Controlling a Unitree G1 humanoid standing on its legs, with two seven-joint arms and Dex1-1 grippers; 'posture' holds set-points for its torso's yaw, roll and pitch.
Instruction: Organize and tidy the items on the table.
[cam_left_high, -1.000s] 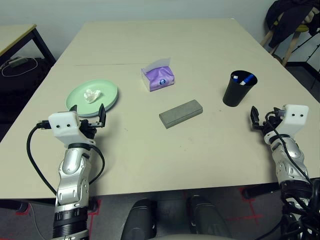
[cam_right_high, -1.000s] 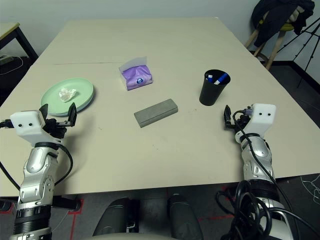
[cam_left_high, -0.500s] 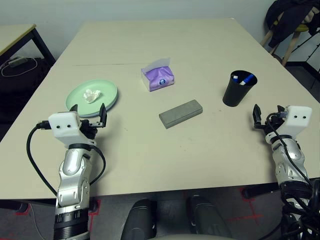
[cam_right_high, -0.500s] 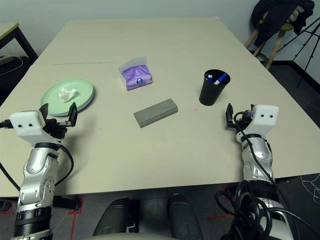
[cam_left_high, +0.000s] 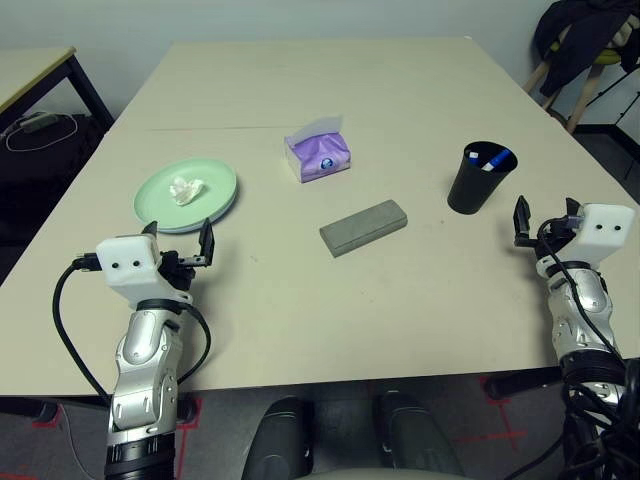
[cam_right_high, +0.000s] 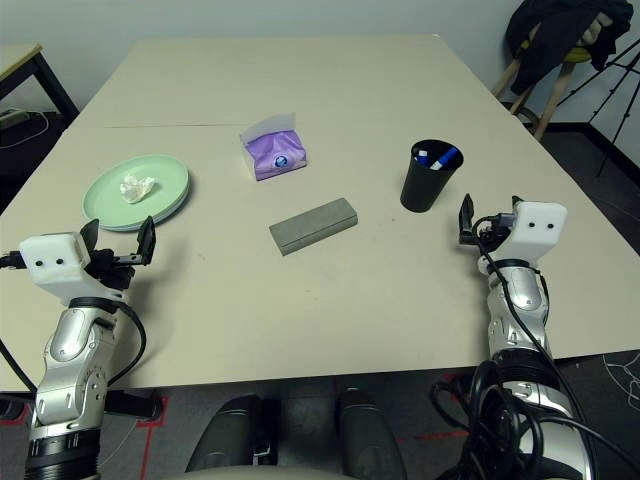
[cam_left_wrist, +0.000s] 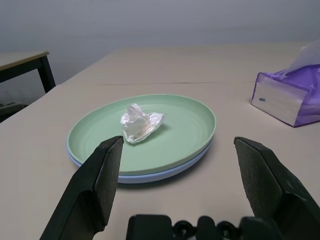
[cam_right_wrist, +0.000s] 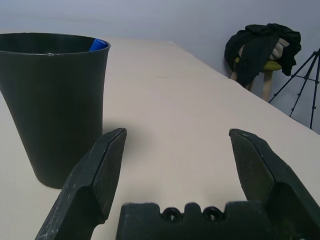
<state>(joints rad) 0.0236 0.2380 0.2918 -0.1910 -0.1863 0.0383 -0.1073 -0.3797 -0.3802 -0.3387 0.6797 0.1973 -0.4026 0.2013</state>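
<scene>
At the near left edge of the large beige matte table (cam_left_high: 400, 130), the left gripper (cam_left_high: 178, 247) stands with its two black fingers spread wide and holding nothing, aimed at the mint green plate stacked on a pale blue plate (cam_left_wrist: 185, 131). On the near right, the right gripper (cam_right_high: 480, 222) is likewise wide and empty, just beside the black plastic cup (cam_right_high: 430, 177).

Handling, as a judgement: the crumpled white tissue (cam_left_wrist: 140, 123) on the green plate looks nearly weightless and soft, so a pinch across its raised middle should do (it will compress rather than resist). The plates look stiff and smooth, best taken at the rim. The cup looks light and likely to tip, so a grip across its wall below the lip seems safest. The grey oblong glasses case (cam_left_high: 363, 227), lying mid-table, offers its narrow width to the jaws. The purple soft tissue pack (cam_left_high: 319, 155), farther back, would yield under pressure.

Views compared: the left wrist view reveals the blue plate's edge under the green one, hard to make out from above. The head views look down into the cup at a white marker with a blue cap (cam_left_high: 492, 159); the right wrist view shows just the blue tip above the rim.
</scene>
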